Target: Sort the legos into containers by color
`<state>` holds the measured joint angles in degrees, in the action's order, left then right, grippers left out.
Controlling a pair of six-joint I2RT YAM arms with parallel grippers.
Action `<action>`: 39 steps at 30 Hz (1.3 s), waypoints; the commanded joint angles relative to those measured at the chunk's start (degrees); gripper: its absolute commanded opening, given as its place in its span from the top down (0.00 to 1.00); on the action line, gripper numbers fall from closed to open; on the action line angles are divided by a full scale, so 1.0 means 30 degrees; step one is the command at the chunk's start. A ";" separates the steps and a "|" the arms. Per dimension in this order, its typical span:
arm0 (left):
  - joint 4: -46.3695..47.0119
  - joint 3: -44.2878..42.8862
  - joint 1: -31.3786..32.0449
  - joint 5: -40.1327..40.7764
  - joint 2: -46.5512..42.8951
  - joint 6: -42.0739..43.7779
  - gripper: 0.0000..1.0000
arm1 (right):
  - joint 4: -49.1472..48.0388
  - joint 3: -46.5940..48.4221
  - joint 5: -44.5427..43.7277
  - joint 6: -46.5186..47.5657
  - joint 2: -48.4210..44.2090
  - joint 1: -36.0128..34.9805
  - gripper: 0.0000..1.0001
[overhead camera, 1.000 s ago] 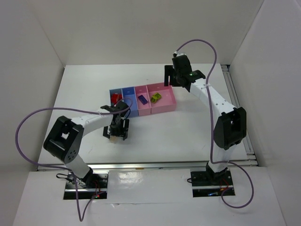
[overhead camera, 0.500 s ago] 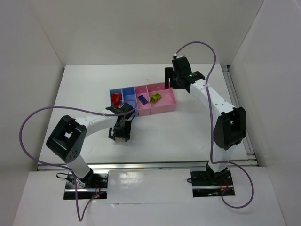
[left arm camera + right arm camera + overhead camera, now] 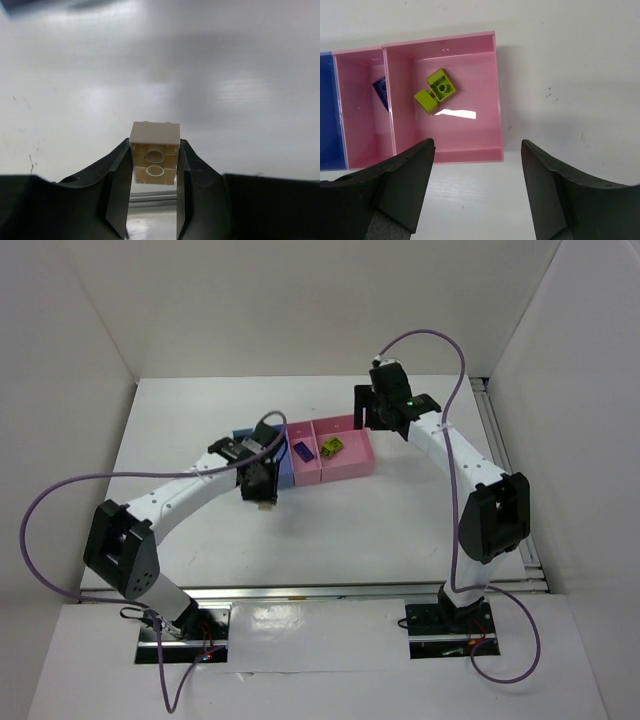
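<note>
The left hand (image 3: pixel 154 167) is clenched on the cream lego (image 3: pixel 155 152). The brick sits right at the fingertips, one black finger (image 3: pixel 117 175) pressed to each of its side faces, and its top edge stands out past the tips. Its hollow underside, with two round tubes, faces the wrist camera. It is held off the white table (image 3: pixel 400 510). From above, this hand (image 3: pixel 262 488) hangs at the near side of the darker blue bin (image 3: pixel 284 472), with the lego (image 3: pixel 264 504) showing just below the fingers.

The right hand (image 3: pixel 476 150) is spread wide and holds nothing. It hovers over the far right corner of the wider pink bin (image 3: pixel 470 135). Two lime green legos (image 3: pixel 440 87) lie touching in that bin's far left part. A dark purple-blue lego (image 3: pixel 381 92) lies in the narrower pink bin (image 3: pixel 362 140) next to it, against the shared wall.
</note>
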<state>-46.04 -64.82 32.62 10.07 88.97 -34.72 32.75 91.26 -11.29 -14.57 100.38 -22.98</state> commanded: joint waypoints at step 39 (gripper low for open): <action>-0.2172 -1.7540 -0.3667 -0.0687 0.7437 0.2813 0.03 | 0.1356 -0.1357 -0.2205 -0.2316 -0.4247 0.2297 0.01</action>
<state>-51.09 -115.94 21.43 9.04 117.12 -27.49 35.83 88.03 -13.80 -18.26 92.77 -17.10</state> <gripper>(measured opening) 0.973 0.993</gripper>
